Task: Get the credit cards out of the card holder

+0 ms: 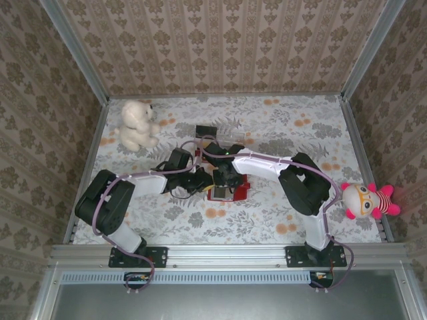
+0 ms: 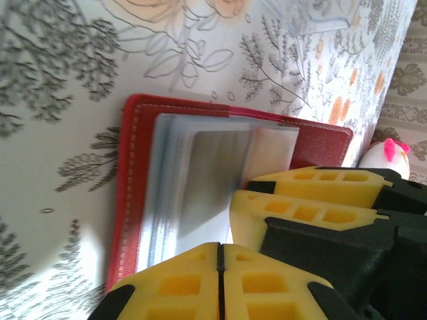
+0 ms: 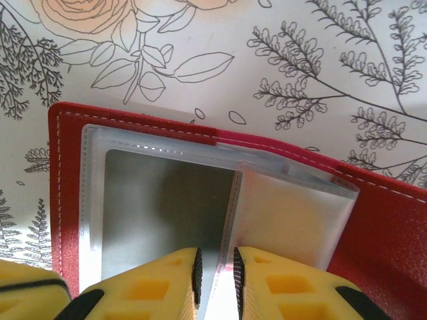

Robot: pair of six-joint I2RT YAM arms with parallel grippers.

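The red card holder (image 3: pixel 387 220) lies open on the flowered table (image 1: pixel 293 127), its clear sleeves (image 3: pixel 293 213) fanned up. A greyish credit card (image 3: pixel 160 207) sits inside the left sleeve and also shows as a grey card (image 2: pixel 213 180) in the left wrist view. My right gripper (image 3: pixel 217 257) is narrowly open, and one sleeve's stitched edge stands between its pads without clearly touching them. My left gripper (image 2: pixel 220 250) is shut with its pads together and nothing between them, at the near edge of the sleeves. From above, the left gripper (image 1: pixel 211 186) and right gripper (image 1: pixel 227 181) meet over the holder (image 1: pixel 238 192).
A white teddy bear (image 1: pixel 137 125) sits at the back left. A pink doll (image 1: pixel 368 200) lies at the right edge. A dark block (image 1: pixel 205 131) and a clear tray (image 1: pixel 231 139) lie just behind the holder. Metal rails and papered walls close in the table.
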